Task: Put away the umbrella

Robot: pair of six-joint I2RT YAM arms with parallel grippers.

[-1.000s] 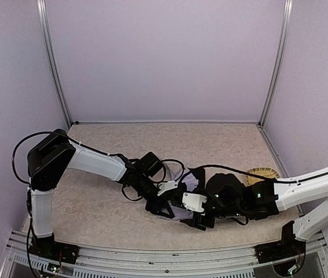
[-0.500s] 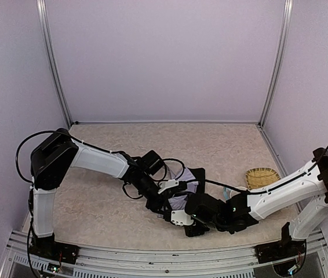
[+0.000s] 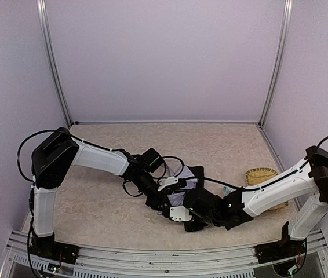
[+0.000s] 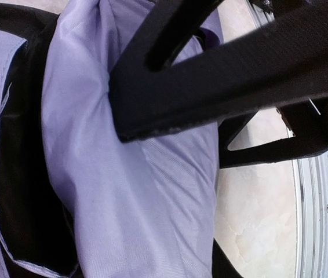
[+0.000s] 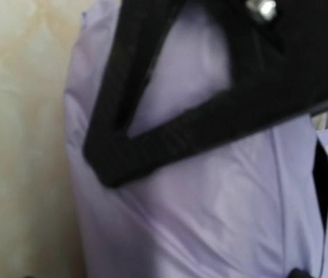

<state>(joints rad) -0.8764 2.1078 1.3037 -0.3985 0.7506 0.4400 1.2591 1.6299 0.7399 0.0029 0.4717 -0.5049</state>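
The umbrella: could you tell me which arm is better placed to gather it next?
Probably left: the left gripper straddles a bunched fold of the umbrella, while the right gripper shows one finger over smooth fabric, gripping nothing visible.

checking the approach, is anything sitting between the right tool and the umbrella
Nothing visible does. The right tool hangs open directly over the umbrella, with only its lavender fabric below the finger.

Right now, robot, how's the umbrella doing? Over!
Left gripper pinching umbrella fabric. Right gripper open above it. Woven basket off right, not touching.
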